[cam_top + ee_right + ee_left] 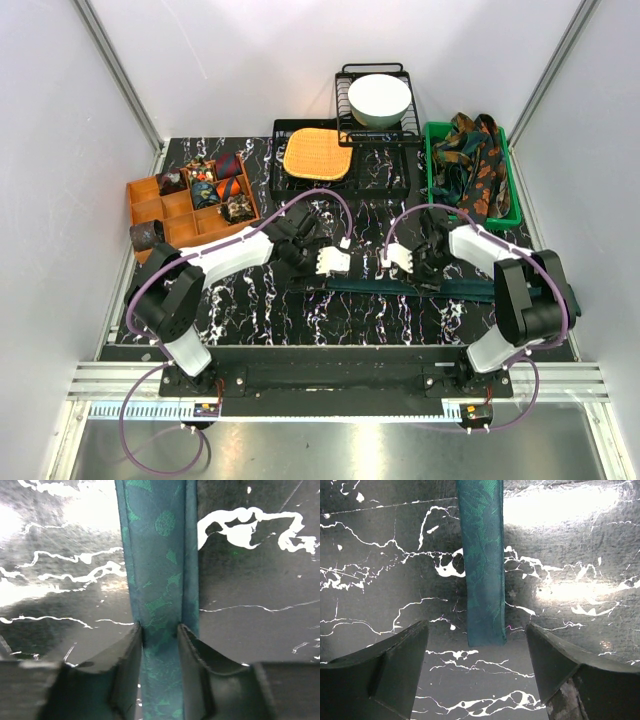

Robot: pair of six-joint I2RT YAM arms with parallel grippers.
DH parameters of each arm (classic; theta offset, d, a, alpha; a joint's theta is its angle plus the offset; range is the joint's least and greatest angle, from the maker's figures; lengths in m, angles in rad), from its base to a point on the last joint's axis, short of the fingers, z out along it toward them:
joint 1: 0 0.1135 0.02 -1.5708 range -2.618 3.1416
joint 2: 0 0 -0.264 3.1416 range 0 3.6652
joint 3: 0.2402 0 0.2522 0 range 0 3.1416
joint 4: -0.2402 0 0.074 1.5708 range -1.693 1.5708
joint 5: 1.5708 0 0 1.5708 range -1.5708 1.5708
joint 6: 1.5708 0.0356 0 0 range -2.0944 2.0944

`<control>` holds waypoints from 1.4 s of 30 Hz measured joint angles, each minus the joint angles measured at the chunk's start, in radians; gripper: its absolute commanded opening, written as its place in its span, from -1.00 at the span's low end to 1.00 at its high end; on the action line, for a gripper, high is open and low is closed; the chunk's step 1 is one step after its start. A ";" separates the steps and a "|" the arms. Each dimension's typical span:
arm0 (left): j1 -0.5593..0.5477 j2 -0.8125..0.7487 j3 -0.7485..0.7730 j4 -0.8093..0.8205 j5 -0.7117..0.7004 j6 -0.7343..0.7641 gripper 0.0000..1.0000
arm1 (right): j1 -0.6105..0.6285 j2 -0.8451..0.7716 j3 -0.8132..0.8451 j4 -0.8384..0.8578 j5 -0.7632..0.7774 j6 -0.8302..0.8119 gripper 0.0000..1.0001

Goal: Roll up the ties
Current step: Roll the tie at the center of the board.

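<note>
Top external view: a long, leaf-patterned dark teal fabric necktie (370, 285) lies flat, stretched sideways across the black white-veined marble tabletop (330, 320) between the two arms. The right hand (397, 258) is clamped on it; seen from the right wrist, the jaws pinch the cloth and bunch it slightly. The left hand (333, 262) is spread wide over the tie's narrow end, with one finger (395, 665) on each side, clear of the cloth. More patterned ties (478, 160) are heaped in a green plastic bin (430, 175) at the right rear. Small rolled ties (215, 185) sit in an orange divided tray (150, 210) at the left.
</note>
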 measured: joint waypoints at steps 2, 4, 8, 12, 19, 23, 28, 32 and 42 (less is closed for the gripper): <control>0.000 0.000 0.000 -0.002 0.000 0.000 0.61 | 0.000 -0.021 -0.024 0.025 0.005 -0.015 -0.34; 0.000 0.000 0.000 -0.004 0.000 0.002 0.61 | -0.010 -0.043 -0.049 0.047 0.008 -0.035 -0.34; 0.000 0.000 0.000 -0.005 0.000 0.002 0.61 | -0.073 -0.076 -0.081 0.055 0.024 -0.088 -0.34; 0.000 -0.001 -0.004 -0.005 0.003 -0.003 0.61 | -0.150 -0.104 -0.105 0.045 0.047 -0.152 -0.33; -0.004 -0.021 -0.021 -0.008 0.014 -0.024 0.62 | -0.215 -0.133 -0.124 0.026 0.101 -0.252 0.02; -0.008 -0.036 -0.026 -0.006 0.022 -0.043 0.63 | -0.220 -0.136 -0.119 -0.005 0.103 -0.259 0.31; -0.010 -0.040 -0.026 0.004 0.034 -0.073 0.65 | -0.222 -0.165 -0.085 -0.119 0.075 -0.236 0.62; -0.010 -0.056 -0.035 0.034 0.045 -0.103 0.66 | -0.222 -0.236 -0.024 -0.178 0.043 -0.195 0.82; -0.004 -0.246 -0.066 0.132 0.095 -0.270 0.72 | -0.222 -0.256 0.341 -0.236 -0.202 0.294 0.99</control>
